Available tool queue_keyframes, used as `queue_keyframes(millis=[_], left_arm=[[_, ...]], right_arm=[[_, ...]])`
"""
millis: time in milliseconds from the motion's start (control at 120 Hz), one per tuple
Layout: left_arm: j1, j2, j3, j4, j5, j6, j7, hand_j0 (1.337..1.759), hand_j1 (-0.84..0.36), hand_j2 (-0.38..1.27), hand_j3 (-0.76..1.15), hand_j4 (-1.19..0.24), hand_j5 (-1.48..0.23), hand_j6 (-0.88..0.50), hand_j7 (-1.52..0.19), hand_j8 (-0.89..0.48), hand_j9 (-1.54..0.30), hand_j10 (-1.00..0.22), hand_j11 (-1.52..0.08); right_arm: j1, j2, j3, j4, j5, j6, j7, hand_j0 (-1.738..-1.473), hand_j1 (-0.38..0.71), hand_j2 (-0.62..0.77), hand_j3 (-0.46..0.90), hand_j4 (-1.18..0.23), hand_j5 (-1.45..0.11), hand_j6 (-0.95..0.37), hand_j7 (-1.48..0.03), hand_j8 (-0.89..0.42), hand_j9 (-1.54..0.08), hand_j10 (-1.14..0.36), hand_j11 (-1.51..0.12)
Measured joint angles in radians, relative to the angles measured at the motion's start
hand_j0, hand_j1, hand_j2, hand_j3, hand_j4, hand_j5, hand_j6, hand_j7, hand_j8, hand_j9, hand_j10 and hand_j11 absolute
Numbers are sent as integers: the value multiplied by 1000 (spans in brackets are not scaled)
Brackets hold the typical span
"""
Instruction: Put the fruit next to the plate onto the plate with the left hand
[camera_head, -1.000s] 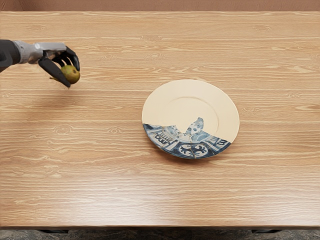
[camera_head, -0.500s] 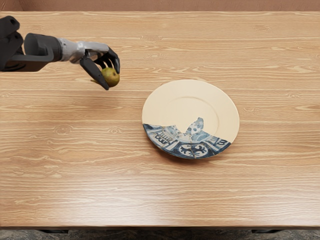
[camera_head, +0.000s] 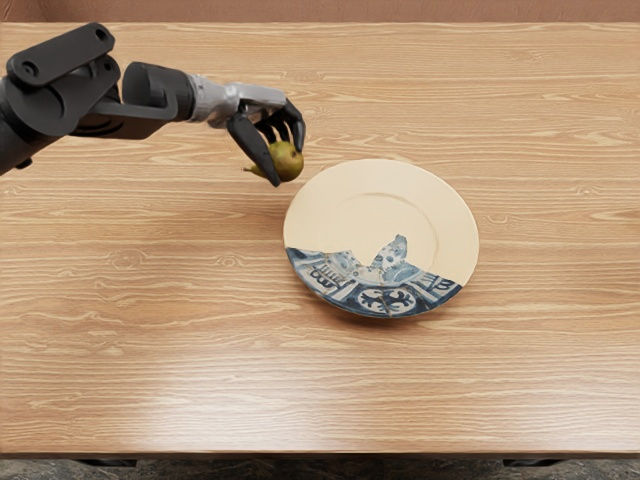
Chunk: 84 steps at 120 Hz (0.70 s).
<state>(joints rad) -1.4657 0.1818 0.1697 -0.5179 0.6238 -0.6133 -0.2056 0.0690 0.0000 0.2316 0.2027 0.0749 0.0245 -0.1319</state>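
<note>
Fruit (camera_head: 286, 160) gripped in left hand (camera_head: 263, 120), just off plate's (camera_head: 385, 205) upper-left rim; we log open counter (camera_head: 150, 310) around plate.

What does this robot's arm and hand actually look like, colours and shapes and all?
Only the left arm shows: chunky rounded segments in dark grey to black, with a couple of small round spots on the bulkiest block. A short, pale silvery section forms the wrist. The left hand has slim black fingers. No cables or lettering are visible.
</note>
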Motion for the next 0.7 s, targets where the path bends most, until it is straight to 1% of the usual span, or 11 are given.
queue_keyframes(millis=[167, 333, 342, 392, 567, 700], left_arm=[[-26, -57, -1, 0, -8, -1, 32, 1654, -255, 315, 0, -746, -1097, -393, -1077, -421, -1047, -540, -1047], [-56, -111, -1, 3, -28, -1, 66, 1654, -260, 328, 0, -755, -1116, -380, -1093, -416, -1061, -537, -1062], [-57, -116, -1, 3, -29, -1, 68, 1654, -257, 307, 0, -754, -1118, -378, -1094, -413, -1062, -534, -1063], [-64, -130, -1, 3, -36, -2, 76, 1653, -249, 284, 0, -755, -1127, -377, -1101, -412, -1068, -533, -1069], [-73, -179, -1, 4, -51, -1, 98, 1653, -246, 301, 0, -764, -1138, -374, -1114, -407, -1081, -531, -1080], [-75, -182, -2, 4, -54, -2, 117, 1653, -242, 284, 0, -766, -1146, -372, -1122, -405, -1088, -529, -1084]], right_arm=[[0, 0, -1, -3, -1, 0, 0, -1658, -317, -6, 0, -27, -35, -27, -35, -27, -35, -27, -35], [0, 0, -2, -6, -1, 0, 0, -1658, -317, -5, 0, -26, -34, -26, -34, -26, -34, -26, -34], [0, 0, -2, -6, -1, 0, 0, -1658, -317, -5, 0, -26, -34, -26, -34, -26, -34, -26, -34], [0, 0, -3, -6, -1, 0, 0, -1658, -317, -5, 0, -26, -34, -26, -34, -26, -34, -26, -34], [-1, 0, -3, -6, -1, 0, 0, -1658, -317, -5, 0, -27, -35, -26, -35, -27, -35, -27, -35], [-1, 0, -3, -7, -1, 0, 0, -1658, -317, -5, 0, -27, -35, -26, -35, -26, -35, -27, -35]])
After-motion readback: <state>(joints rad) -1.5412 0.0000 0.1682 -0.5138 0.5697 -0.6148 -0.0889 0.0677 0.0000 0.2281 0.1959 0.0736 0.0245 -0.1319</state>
